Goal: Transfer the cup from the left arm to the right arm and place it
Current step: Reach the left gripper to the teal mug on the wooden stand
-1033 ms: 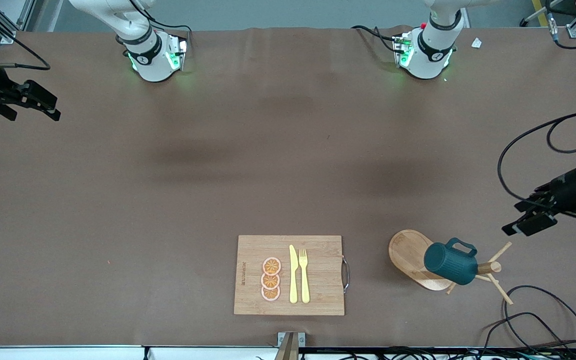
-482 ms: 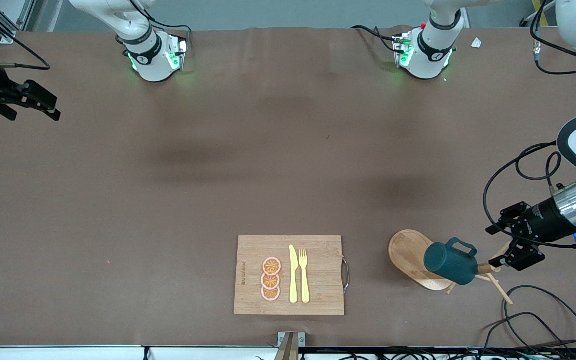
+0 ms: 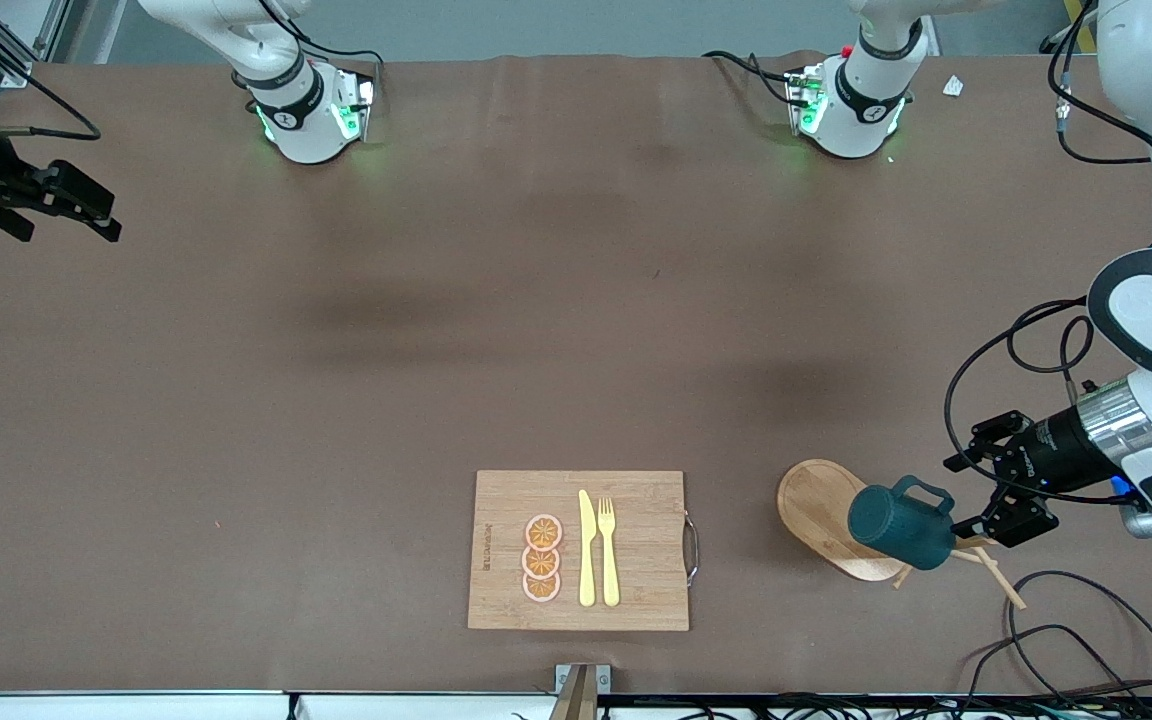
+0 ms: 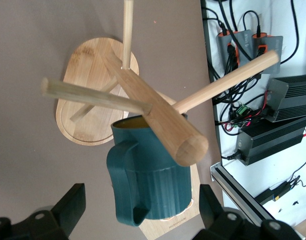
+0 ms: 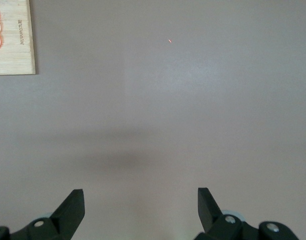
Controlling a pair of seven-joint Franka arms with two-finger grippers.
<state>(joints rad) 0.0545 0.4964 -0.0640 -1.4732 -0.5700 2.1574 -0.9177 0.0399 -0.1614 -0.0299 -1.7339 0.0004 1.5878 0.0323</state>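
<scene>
The brown tabletop (image 3: pixel 336 400) carries a rectangular bamboo cutting board (image 3: pixel 636 600) with a yellow plastic knife (image 3: pixel 586 550), fork (image 3: pixel 608 550) and three orange slices (image 3: pixel 542 558). Toward the left arm's end of the tabletop stands a wooden peg rack on an oval base (image 3: pixel 816 505). The dark teal ribbed cup (image 3: pixel 901 525) hangs mouth-first on a peg, probably loosely. The left end effector (image 3: pixel 981 495), fingers spread, sits just beside the cup with pegs crossing in between. The right end effector (image 3: pixel 76 210) waits, spread, over bare tabletop.

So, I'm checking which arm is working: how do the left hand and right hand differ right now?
The left hand is at the wooden peg rack, beside the dark teal ribbed cup hanging on it; the right hand waits over bare brown table at the right arm's end. The left wrist view is filled by cup and rack; the right's shows mostly table. Both are open and empty.
</scene>
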